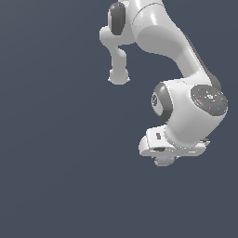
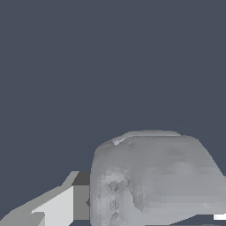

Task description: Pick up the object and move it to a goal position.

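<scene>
The object [image 1: 164,161] is a small pale grey lump with rounded edges, right under the white hand in the exterior view. In the wrist view it [image 2: 154,176] fills the lower right, very close to the camera. My gripper [image 1: 163,157] points down over it, and its fingers are mostly hidden by the hand in the exterior view. In the wrist view one finger [image 2: 59,206] presses against one side of the lump with its dark pad. A sliver of the other finger [image 2: 219,216] shows at the opposite side. The jaws are closed on the lump.
The white arm [image 1: 162,42] bends down from the top of the exterior view to the wrist [image 1: 190,111]. The background is a plain dark blue-grey surface [image 1: 56,162] with no other objects and no goal marker in view.
</scene>
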Tool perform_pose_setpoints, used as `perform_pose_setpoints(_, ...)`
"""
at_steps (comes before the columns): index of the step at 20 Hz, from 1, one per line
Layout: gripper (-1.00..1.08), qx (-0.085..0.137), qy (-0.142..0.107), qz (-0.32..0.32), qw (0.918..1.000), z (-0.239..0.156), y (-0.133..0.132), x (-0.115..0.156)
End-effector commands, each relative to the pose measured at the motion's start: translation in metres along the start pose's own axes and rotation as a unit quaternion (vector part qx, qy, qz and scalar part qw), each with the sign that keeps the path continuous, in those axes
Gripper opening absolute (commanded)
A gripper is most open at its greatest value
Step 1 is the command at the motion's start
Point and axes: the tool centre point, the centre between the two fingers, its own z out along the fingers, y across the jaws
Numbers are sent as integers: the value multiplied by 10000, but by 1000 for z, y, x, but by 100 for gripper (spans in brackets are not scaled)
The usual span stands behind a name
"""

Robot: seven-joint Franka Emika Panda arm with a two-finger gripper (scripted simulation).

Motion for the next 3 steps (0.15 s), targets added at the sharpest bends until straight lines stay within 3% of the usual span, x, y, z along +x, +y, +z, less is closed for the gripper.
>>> perform_pose_setpoints(1,-100,0,0,1,10000,-1,-1,1)
perform_pose_setpoints(3,-100,0,0,1,10000,-1,-1,2)
